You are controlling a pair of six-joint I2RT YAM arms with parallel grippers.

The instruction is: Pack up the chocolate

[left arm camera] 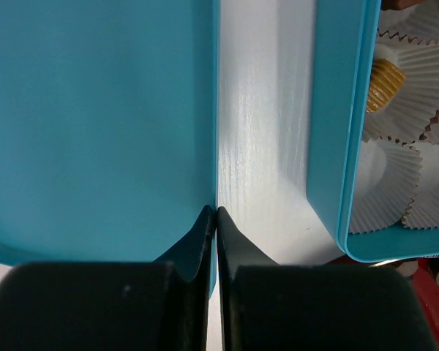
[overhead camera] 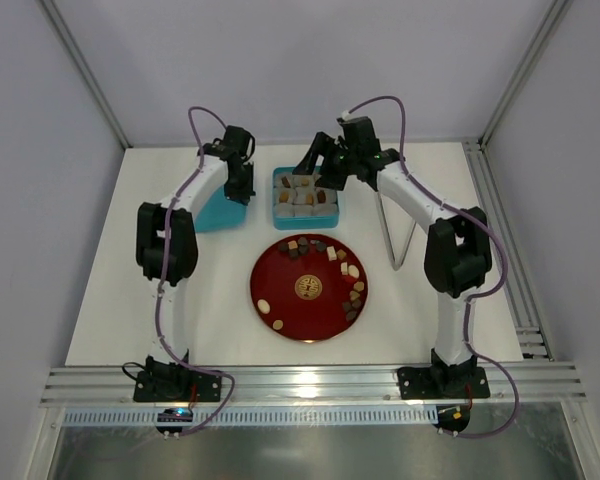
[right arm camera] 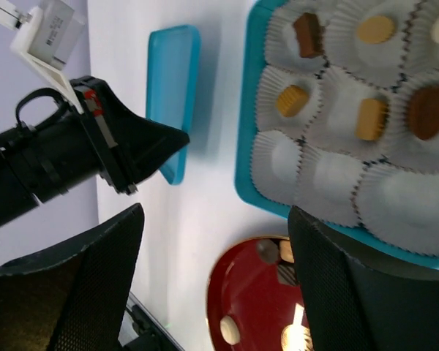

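Mid-pack, by my read. Right hand (right arm camera: 216,210) hovered over far side of teal box (right arm camera: 245,146), fingers spread wide, nothing in them. Six pieces sat in paper cups (right arm camera: 336,179); cups on plate side bare. Most chocolate (overhead camera: 353,271) lay on red plate (overhead camera: 280,280), just in front of box. Next move: reach down into box, close fingers there. Left hand (left arm camera: 216,212) pressed together, tips at edge of lid (left arm camera: 95,110), beside box. Metal V-shaped tool (overhead camera: 387,232) on bench (overhead camera: 220,320), right of box, likely off path.
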